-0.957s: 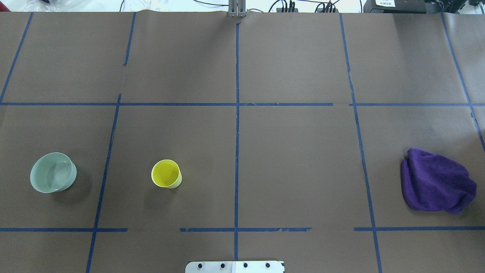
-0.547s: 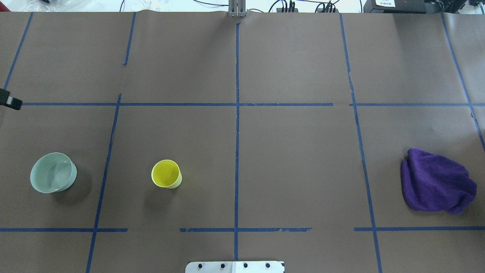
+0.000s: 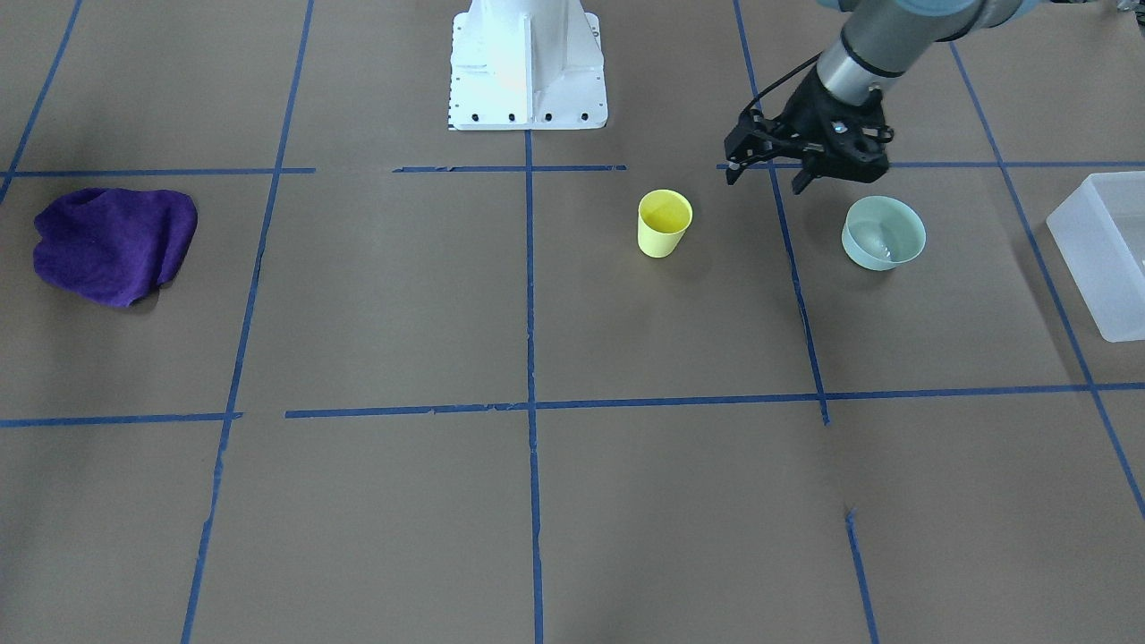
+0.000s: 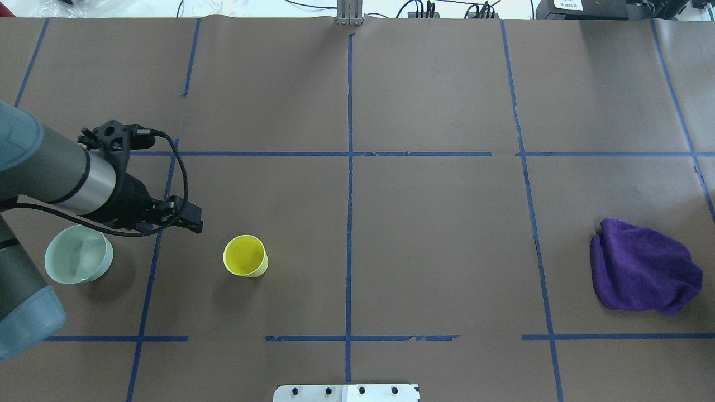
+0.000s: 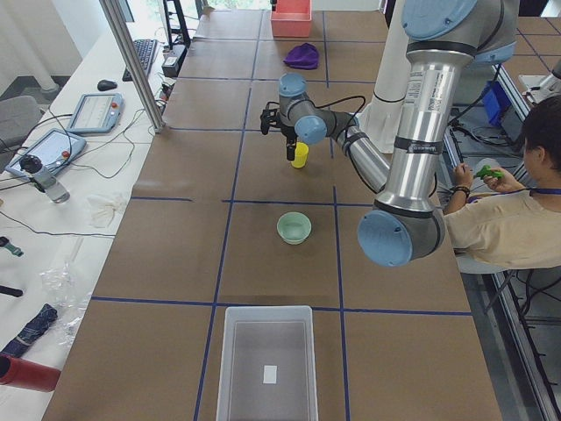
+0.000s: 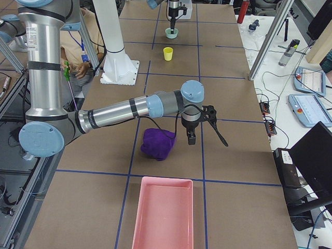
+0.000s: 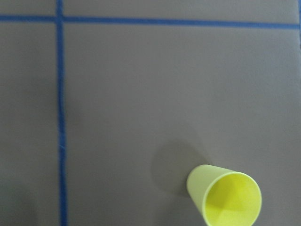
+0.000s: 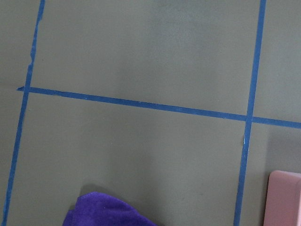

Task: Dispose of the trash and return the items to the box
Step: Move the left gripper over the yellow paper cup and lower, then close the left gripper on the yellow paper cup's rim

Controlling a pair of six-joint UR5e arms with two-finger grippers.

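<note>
The yellow cup [image 4: 246, 255] stands upright on the brown table; it also shows in the front view [image 3: 665, 224] and low in the left wrist view [image 7: 228, 200]. The pale green bowl [image 4: 78, 261] stands upright to its left [image 3: 884, 233]. My left gripper [image 3: 766, 179] [image 4: 181, 219] is open and empty, hovering above the table between bowl and cup. The translucent box [image 5: 267, 364] stands past the bowl at the table's left end [image 3: 1105, 255]. My right gripper [image 6: 192, 136] shows only in the right side view, beside the purple cloth; I cannot tell if it is open.
A crumpled purple cloth [image 4: 645, 268] lies at the table's right side [image 8: 110, 212]. A pink tray [image 6: 163, 212] stands beyond it at the right end. The white robot base [image 3: 528, 63] is at the near middle edge. A person [image 5: 508, 210] sits beside the robot.
My left arm has come in from the left edge of the overhead view, and its gripper now hangs between bowl and cup. Cup, bowl and cloth have not moved.
</note>
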